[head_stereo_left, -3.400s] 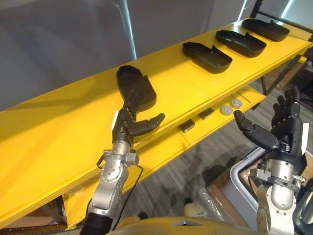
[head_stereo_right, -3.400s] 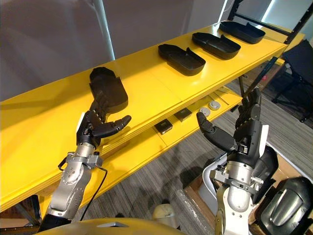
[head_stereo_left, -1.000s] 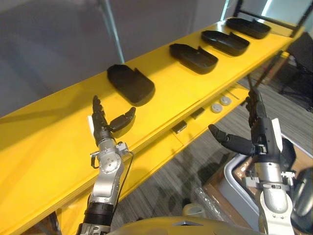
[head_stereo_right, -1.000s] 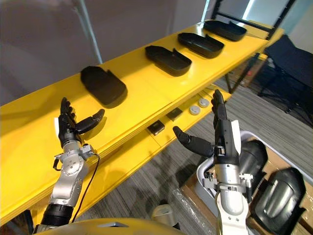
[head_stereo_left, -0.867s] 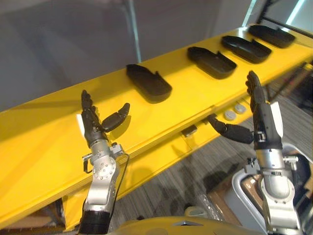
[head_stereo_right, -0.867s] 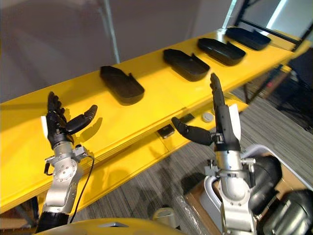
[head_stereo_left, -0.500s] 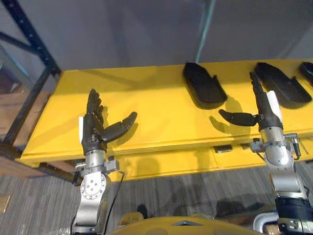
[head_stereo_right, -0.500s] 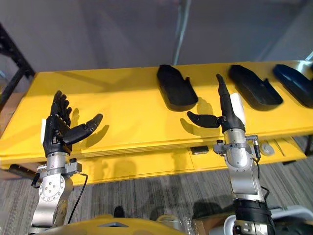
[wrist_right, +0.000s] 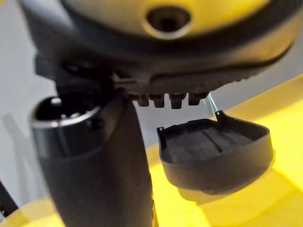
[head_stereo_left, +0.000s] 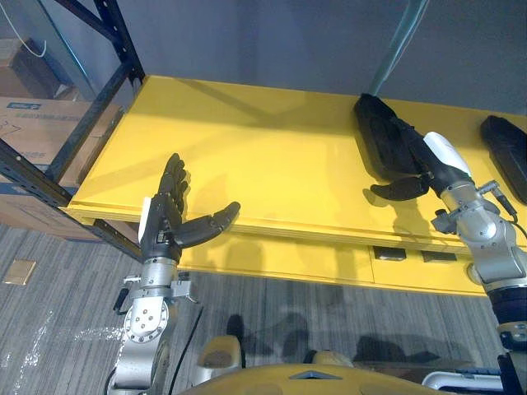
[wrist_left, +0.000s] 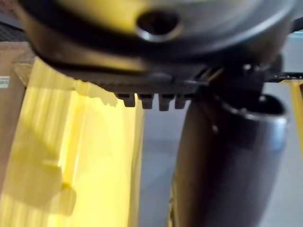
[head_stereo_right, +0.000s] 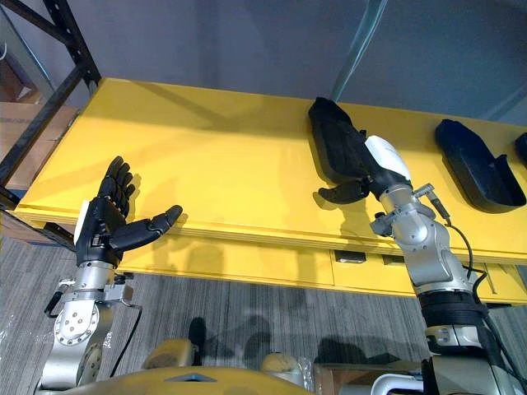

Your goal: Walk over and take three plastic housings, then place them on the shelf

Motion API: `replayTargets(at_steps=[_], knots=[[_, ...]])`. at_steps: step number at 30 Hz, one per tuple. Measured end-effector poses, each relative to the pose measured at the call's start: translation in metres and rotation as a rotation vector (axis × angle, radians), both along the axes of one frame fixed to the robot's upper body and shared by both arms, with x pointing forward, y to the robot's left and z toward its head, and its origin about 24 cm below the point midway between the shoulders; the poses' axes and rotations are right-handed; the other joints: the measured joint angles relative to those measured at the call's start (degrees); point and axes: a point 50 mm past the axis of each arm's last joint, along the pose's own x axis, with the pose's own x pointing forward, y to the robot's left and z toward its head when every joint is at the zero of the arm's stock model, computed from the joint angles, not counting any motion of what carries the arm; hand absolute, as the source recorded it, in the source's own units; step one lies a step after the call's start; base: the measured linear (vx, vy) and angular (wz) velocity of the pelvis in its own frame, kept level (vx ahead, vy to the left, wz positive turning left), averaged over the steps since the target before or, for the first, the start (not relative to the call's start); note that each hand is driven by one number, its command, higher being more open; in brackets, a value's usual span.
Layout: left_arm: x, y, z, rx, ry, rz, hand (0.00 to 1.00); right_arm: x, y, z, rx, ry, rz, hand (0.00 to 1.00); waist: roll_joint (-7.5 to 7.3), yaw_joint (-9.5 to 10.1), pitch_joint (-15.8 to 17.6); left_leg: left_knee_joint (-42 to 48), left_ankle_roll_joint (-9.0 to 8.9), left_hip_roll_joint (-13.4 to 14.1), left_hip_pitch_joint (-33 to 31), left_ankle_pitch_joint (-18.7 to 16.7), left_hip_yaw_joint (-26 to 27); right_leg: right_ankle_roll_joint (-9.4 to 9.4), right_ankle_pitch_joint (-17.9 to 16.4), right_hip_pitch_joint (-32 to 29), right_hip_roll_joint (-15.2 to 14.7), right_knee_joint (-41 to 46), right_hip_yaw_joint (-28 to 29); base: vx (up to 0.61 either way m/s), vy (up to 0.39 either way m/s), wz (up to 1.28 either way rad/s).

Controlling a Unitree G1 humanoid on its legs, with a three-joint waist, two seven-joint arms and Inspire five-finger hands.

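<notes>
The right hand (head_stereo_right: 366, 174) lies straight-fingered and empty over the near end of 1 plastic housing (head_stereo_right: 328, 136) on the yellow shelf (head_stereo_right: 206, 156); contact is unclear, dark on dark. The left hand (head_stereo_right: 109, 220), spread and empty, hovers at the shelf's near left edge. A stray right-hand nudge could skew that housing.

nothing legible: the blue print (head_stereo_left: 19, 105) on the cardboard box (head_stereo_left: 37, 125) is too small to read.

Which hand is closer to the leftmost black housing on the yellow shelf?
Right. The right hand is at the plastic housing; the left hand is open far to its left, by the front of the shelf.
</notes>
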Motion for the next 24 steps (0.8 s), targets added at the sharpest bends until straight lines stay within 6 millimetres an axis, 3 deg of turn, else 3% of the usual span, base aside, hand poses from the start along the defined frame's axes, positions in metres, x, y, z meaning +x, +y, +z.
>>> replayTargets(at_steps=[10, 13, 16, 19, 20, 24], knots=[[0.001, 0.0, 0.0, 0.006, 0.0, -0.014, 1.0, 0.001, -0.005, -0.012, -0.07, 0.167, 0.011, 1.0, -0.34, 0.09, 0.6, 0.7, -0.32, 0.1, 0.6, 0.3, 1.3, -0.18, -0.2, -0.2, 0.0, 0.0, 1.6, -0.02, 0.007, -0.08], [0.002, -0.001, 0.0, 0.006, 0.001, -0.02, 1.0, 0.005, -0.004, -0.014, -0.072, 0.196, 0.011, 1.0, -0.72, 0.26, 1.0, 0.9, -0.16, 0.0, 0.2, 0.2, 1.9, -0.28, -1.2, -0.2, -0.2, -0.2, 2.0, -0.09, 0.003, -0.1], [0.005, -0.001, 0.0, 0.006, -0.002, -0.023, 1.0, 0.009, -0.004, -0.011, -0.061, 0.189, 0.009, 1.0, -1.88, 0.99, 1.7, 1.1, 0.0, -1.0, -0.3, 0.7, 2.3, 0.96, -4.0, -0.2, -1.3, -0.9, 2.0, -0.07, -0.032, -0.02], [0.006, -0.004, -0.001, 0.004, 0.002, -0.041, 1.0, 0.014, -0.006, -0.006, -0.057, 0.178, 0.0, 1.0, -1.33, 1.05, 2.2, 2.0, -0.13, -0.2, -1.5, 1.1, 2.0, 1.03, -4.0, -0.5, -0.8, -1.0, 1.3, -0.08, -0.029, 0.11], [0.006, -0.005, -0.001, 0.005, 0.0, -0.049, 1.0, 0.015, -0.006, -0.005, -0.057, 0.176, 0.0, 0.0, -1.37, 1.06, 2.2, 2.6, -0.13, 0.0, -2.1, 1.1, 1.8, 1.01, -3.9, -0.6, -0.6, -1.0, 1.0, -0.05, -0.008, 0.11], [0.008, -0.006, 0.001, 0.006, -0.009, -0.055, 1.0, 0.017, -0.009, -0.005, -0.053, 0.188, -0.007, 0.0, -2.08, 1.12, 2.7, 3.4, -0.08, 0.0, -2.8, 1.0, 1.4, 0.99, -3.6, -0.6, -0.6, -1.0, 0.6, -0.03, 0.009, 0.07]])
